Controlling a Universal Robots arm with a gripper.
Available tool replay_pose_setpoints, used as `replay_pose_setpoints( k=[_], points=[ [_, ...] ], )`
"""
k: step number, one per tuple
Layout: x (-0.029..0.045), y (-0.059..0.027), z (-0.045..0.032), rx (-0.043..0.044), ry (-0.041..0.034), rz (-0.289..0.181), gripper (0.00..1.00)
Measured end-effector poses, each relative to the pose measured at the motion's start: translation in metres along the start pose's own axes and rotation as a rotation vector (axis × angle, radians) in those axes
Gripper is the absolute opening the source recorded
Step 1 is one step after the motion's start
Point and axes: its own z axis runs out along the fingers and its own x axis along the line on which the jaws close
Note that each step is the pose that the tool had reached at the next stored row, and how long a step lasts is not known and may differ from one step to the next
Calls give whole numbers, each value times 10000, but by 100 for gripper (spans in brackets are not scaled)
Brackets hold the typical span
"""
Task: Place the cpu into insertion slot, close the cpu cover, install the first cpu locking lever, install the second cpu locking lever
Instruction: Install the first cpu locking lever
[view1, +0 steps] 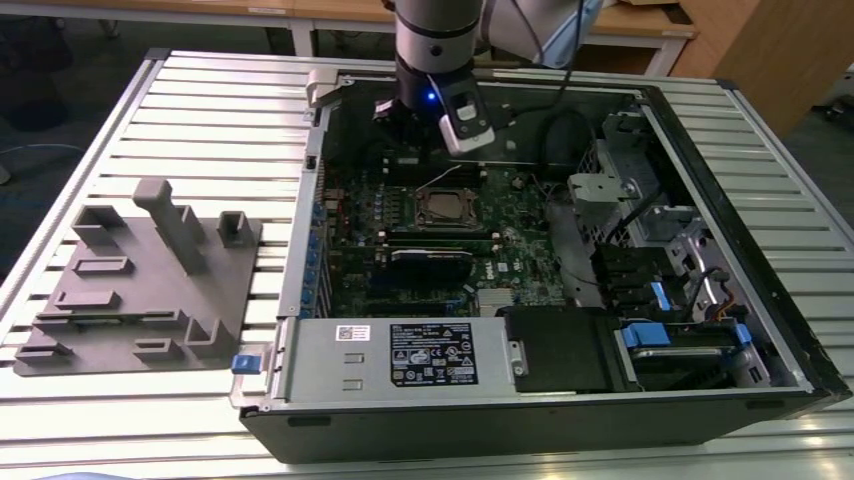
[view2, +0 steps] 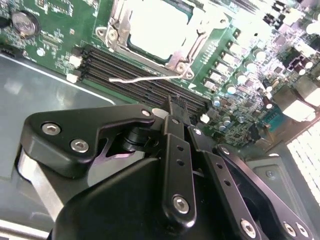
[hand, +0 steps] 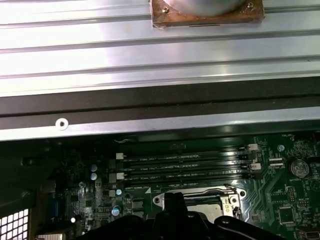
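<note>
Case (view1: 787, 330) lies open on the slatted bench (view1: 200, 110), its green motherboard (view1: 527, 215) facing up, with a grey moulded fixture (view1: 134, 290) resting beside it on the exterior view's left. The arm (view1: 434, 50) reaches down into the far end of the case. Its end effector (view2: 175, 106) hangs over the long black memory slots (view2: 125, 65), just beside the socket. In the second wrist view the black fingers (view2: 176, 117) look clenched together with nothing between them.

The cpu (view2: 157, 22) sits in the slot (view1: 447, 208), its pale metal top showing through the cut-out of the cover (view2: 116, 30), which looks to be lying flat around it. A thin wire lever (view2: 142, 78) juts from the socket's edge across the memory slots, loose, between the socket and the fingertips. I cannot tell whether the fingers touch it. In the first wrist view the end effector (hand: 175, 200) hangs just in front of the socket's silvery rim (hand: 235, 192).
</note>
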Motion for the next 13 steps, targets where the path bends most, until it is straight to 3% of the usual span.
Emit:
replay_pose_setpoints(
  k=[5,12,13],
  points=[
    [-91,9,26,91,-12,13,11],
    [-116,91,89,109,-13,13,11],
    [-154,111,119,162,-22,24,11]
  ],
)
